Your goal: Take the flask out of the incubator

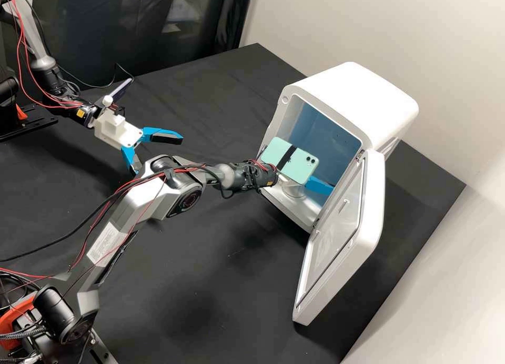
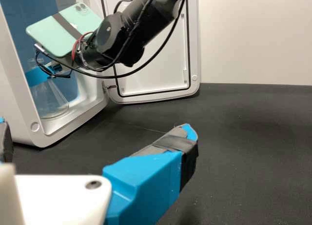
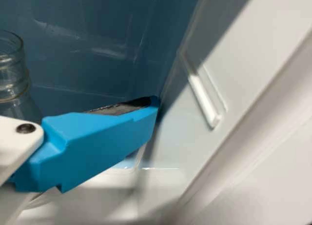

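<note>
Inside the incubator [image 1: 368, 101], the right hand [image 1: 311, 186] hangs beside the flask [image 3: 10, 73].

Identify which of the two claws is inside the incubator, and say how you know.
The right claw: it is inside the open incubator, beside the flask. The left claw hangs above the bench, well outside it.

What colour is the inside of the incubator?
The incubator is blue inside, clearest in the high view.
</note>
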Controlling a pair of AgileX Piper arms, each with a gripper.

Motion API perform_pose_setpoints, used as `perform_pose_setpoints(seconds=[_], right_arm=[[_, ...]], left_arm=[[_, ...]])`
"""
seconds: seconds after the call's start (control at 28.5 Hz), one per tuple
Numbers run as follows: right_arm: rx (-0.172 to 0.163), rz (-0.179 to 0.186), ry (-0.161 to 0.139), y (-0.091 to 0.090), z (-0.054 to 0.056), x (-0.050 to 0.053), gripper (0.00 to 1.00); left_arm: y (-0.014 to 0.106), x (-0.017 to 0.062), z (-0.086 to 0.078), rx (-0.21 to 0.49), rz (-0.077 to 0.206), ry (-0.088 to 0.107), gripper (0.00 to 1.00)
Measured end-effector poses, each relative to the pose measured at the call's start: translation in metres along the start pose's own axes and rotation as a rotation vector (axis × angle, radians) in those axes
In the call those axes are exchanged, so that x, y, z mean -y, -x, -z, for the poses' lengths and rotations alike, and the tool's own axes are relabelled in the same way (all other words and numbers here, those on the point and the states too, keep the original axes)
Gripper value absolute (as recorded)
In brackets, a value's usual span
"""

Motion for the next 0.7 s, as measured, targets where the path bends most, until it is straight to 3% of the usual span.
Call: perform_pose_setpoints(seconds=[0.11, 0.14, 0.39, 0.7], right_arm=[[-0.001, 0.018, 0.018, -0.003, 0.001, 0.002, 1.0], [0.002, 0.022, 0.014, -0.004, 0.0, 0.004, 0.0], [0.008, 0.072, 0.001, -0.004, 0.0, 0.013, 0.0], [0.01, 0.098, 0.003, -0.004, 0.0, 0.021, 0.0]], left_arm=[[0.0, 0.0, 0.0, 0.0, 0.0, 0.0, 1.0], [0.0, 0.0, 0.0, 0.0, 0.0, 0.0, 1.0], [0.0, 0.0, 0.0, 0.0, 0.0, 0.0, 1.0], [0.0, 0.0, 0.0, 0.0, 0.0, 0.0, 1.0]])
